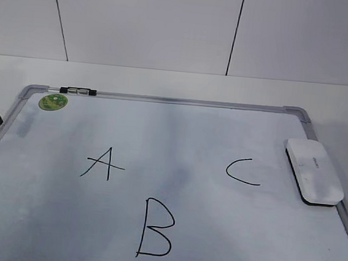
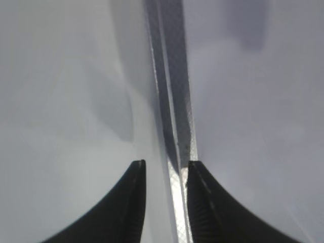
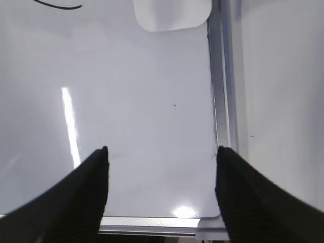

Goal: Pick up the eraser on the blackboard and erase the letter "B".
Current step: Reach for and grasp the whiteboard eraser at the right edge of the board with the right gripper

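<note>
1. Lying on the blackboard, touching its right frame, toward the tabletop's right edge: the eraser, ungrasped.
2. Hanging above the board's near-right corner, right gripper jaws wide, facing the eraser for pickup.
3. Idling over the left frame, left gripper jaws narrow, empty.
4. Sitting intact near the front edge: the letter "B".

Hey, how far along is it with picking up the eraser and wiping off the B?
Nothing looks done yet. The eraser lies untouched at the right edge of the blackboard, and the letter "B" is fully intact. In hand: the right claw is open above the board, with the eraser ahead of it; the left claw is open over the frame. Left: grasp, carry, erase.
</note>
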Motion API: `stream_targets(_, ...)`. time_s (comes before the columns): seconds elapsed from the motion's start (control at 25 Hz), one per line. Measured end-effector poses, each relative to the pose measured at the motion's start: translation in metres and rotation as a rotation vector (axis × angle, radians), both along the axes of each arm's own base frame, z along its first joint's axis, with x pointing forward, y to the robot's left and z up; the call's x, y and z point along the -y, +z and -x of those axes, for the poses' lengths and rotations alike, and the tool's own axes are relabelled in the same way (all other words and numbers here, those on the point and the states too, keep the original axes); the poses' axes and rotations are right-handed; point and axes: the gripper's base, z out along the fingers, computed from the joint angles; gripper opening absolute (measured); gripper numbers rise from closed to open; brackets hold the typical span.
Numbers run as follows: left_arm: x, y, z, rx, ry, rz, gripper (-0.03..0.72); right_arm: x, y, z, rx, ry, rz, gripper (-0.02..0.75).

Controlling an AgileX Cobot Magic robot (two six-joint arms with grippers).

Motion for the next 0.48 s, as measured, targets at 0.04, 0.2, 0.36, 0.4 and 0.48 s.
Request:
stream_targets(0.04,-0.0001,-0.0019,-0.0004,-0.004,-0.001,-0.001,0.218,-0.0002,-0.0005,-0.0004,-0.002,0.0,-0.001,0.494)
stream_targets(0.2,-0.0001,-0.0109,-0.0026,-0.029,-0.001,-0.002,0.218,-0.0004,-0.0015,-0.0024,-0.007,0.001,-0.002,0.494)
stream_targets(0.36,-0.0001,-0.0112,-0.0032,-0.029,-0.001,-0.002,0.214,-0.0005,-0.0032,-0.0038,-0.014,0.001,0.0,0.494)
stream_targets(0.4,-0.0001,-0.0112,-0.0032,-0.029,-0.001,-0.002,0.207,-0.0005,-0.0045,-0.0047,-0.02,0.001,0.0,0.494)
stream_targets(0.48,-0.0001,-0.0112,-0.0032,-0.029,-0.001,-0.002,0.181,-0.0008,-0.0074,-0.0073,-0.034,0.001,0.002,0.494)
